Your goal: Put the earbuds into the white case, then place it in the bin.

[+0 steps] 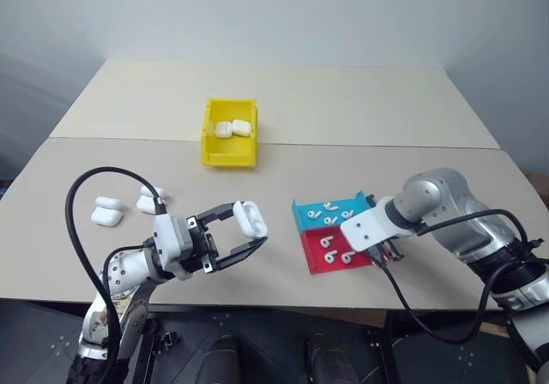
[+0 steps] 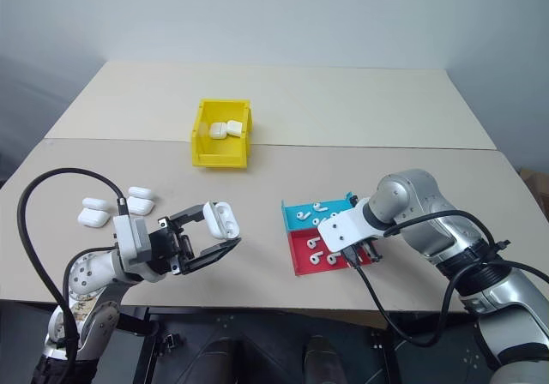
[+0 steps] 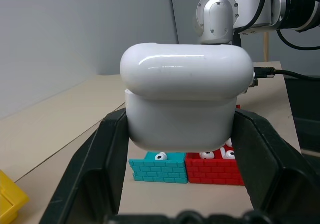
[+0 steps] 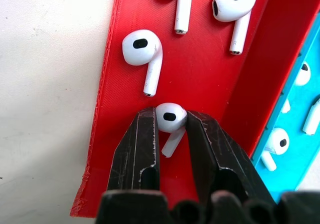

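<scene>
Currently right gripper (image 4: 171,129) fingers pinch 1 earbud (image 4: 169,118) over the red tray (image 4: 200,74); left gripper (image 1: 244,230) clamps the white case (image 1: 250,219). Yellow bin (image 1: 228,154) at 12 o'clock on worktop (image 1: 343,110).

Two trays (image 1: 302,230) one behind the other — bin (image 1: 229,153) behind, spare cases (image 1: 107,216) left.

Two beige tables (image 1: 360,101) stand butted long edge to long edge before a plain pale grey wall (image 1: 274,11).

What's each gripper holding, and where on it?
Left gripper: case, gripped by its lower body's sides. Right gripper: an earbud in the red tray, pinched at its head.
</scene>
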